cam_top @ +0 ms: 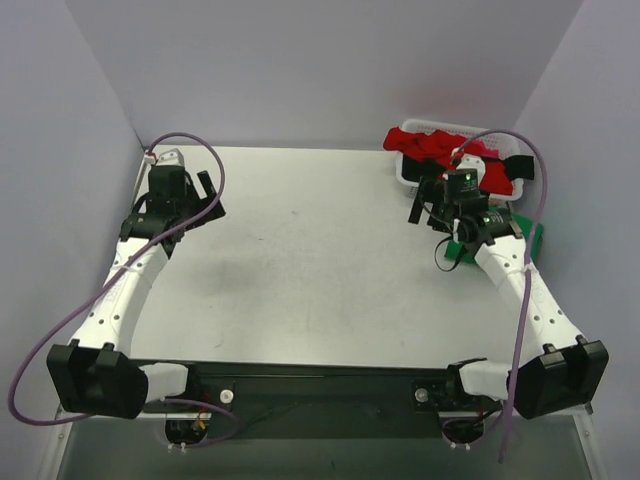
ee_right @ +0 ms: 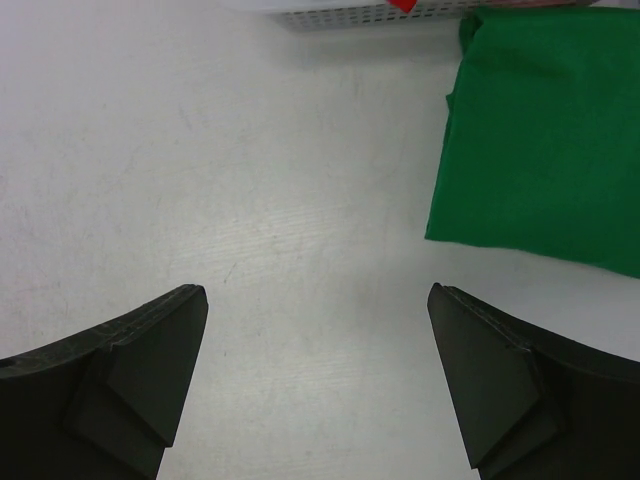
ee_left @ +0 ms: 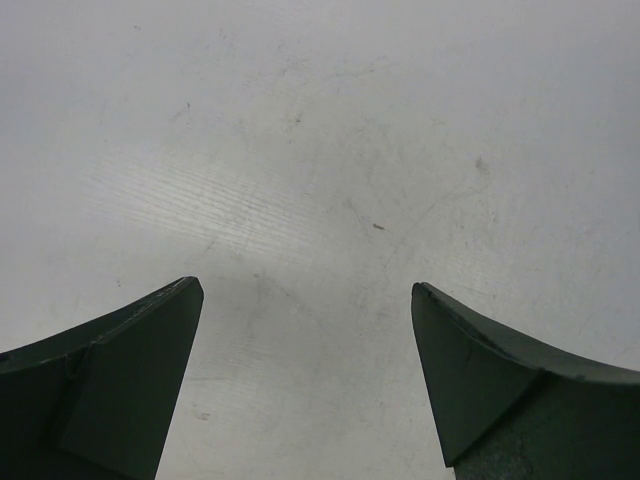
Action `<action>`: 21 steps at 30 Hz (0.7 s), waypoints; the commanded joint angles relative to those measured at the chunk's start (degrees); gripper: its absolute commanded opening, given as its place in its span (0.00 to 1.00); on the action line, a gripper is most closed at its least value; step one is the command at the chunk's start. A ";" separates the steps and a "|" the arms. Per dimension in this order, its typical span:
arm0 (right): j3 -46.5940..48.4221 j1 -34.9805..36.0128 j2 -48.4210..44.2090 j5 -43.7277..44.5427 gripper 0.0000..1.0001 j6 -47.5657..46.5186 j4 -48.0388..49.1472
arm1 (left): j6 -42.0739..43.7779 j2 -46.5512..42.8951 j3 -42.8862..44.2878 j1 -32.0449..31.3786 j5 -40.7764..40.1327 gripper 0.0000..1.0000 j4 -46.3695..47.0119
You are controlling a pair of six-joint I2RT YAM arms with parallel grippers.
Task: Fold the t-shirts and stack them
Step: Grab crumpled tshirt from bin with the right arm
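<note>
At far right of the pale grey desk [cam_top: 300, 270]: one white plastic lattice basket [cam_top: 408, 178], holding crumpled bright red, black and pink cotton t-shirts [cam_top: 435, 148], judged to be awaiting folding. Just beside it, one green cotton t-shirt [ee_right: 545, 130], folded flat, judged the stack's base. Two claws: right claw [ee_right: 316, 291] agape and empty, near the green one. Left claw [ee_left: 305, 288] agape and empty, over the desk at far left.

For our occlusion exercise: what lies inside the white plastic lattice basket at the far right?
Crumpled bright red, black and pink cotton t-shirts fill the white lattice basket, spilling over its rim. Anything beneath all of these is covered and cannot be seen.
</note>
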 commanded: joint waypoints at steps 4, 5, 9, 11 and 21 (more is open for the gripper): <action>8.18 -6.30 8.24 2.45 1.00 3.10 -0.23 | -1.46 2.56 1.54 0.21 -2.58 0.97 6.88; 9.06 -7.35 10.43 2.80 1.00 3.45 -0.15 | -1.20 2.91 1.36 0.21 -3.20 0.97 8.19; 15.99 -9.47 16.94 5.52 1.00 4.32 0.12 | 0.29 4.93 -1.36 0.21 -4.87 0.97 13.38; 18.90 -10.78 21.41 5.26 1.00 4.85 0.29 | 0.12 5.64 -3.03 0.21 -5.31 0.97 17.16; 40.78 -15.18 41.11 3.07 1.00 9.43 1.79 | 4.24 15.82 -0.50 0.21 -7.07 0.97 26.93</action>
